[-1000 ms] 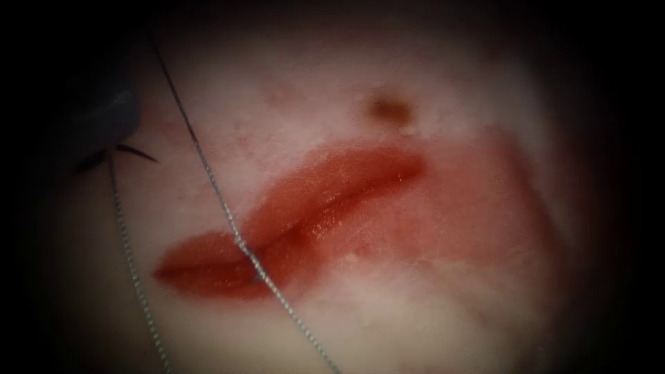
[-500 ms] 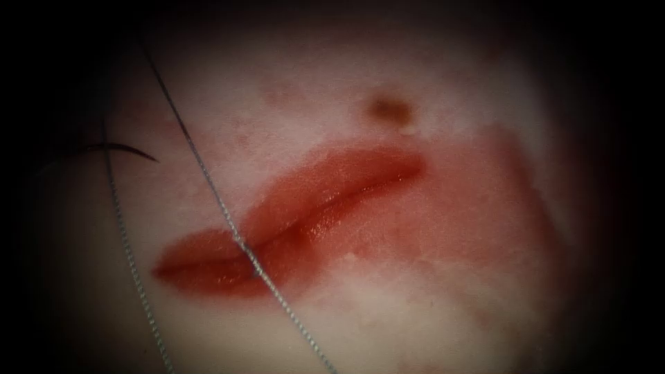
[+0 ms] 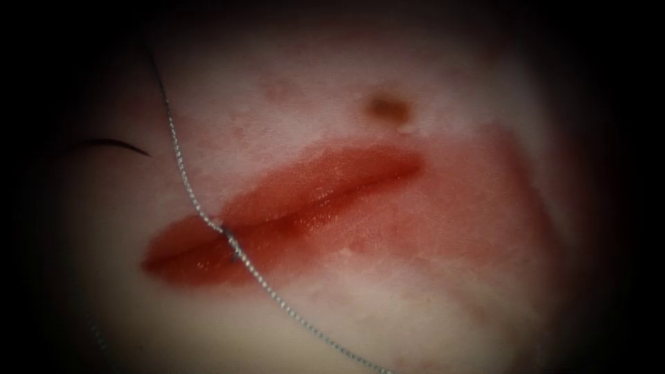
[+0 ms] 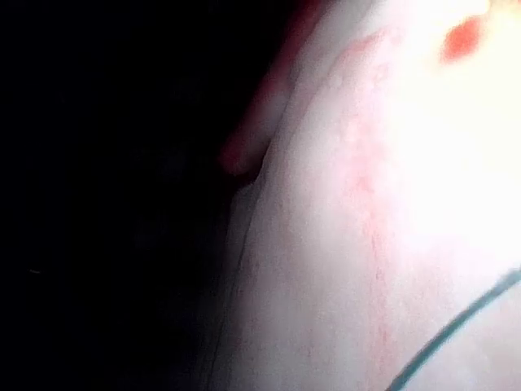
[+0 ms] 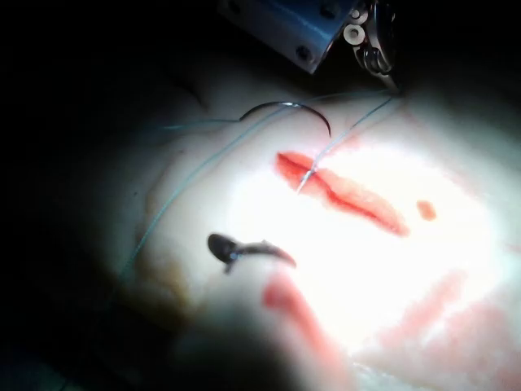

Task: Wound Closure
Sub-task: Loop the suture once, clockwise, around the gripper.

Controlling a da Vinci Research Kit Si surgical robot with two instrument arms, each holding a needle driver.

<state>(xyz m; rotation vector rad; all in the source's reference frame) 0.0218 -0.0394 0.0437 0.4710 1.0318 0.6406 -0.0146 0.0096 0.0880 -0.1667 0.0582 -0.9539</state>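
Needle (image 3: 114,145) is lying ungripped on the tissue (image 3: 415,291), left of the cut (image 3: 291,208). Thread (image 3: 183,176) is crossing the cut's left end (red fluid (image 3: 471,201) is staining the surrounding surface). Left tool (image 5: 370,45) is hovering beyond the needle; its grip cannot be told.

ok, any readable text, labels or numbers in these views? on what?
None readable.
No print on the tissue, the cut, the thread or the needle.
The blue tool housing has screws on it but no lettering.
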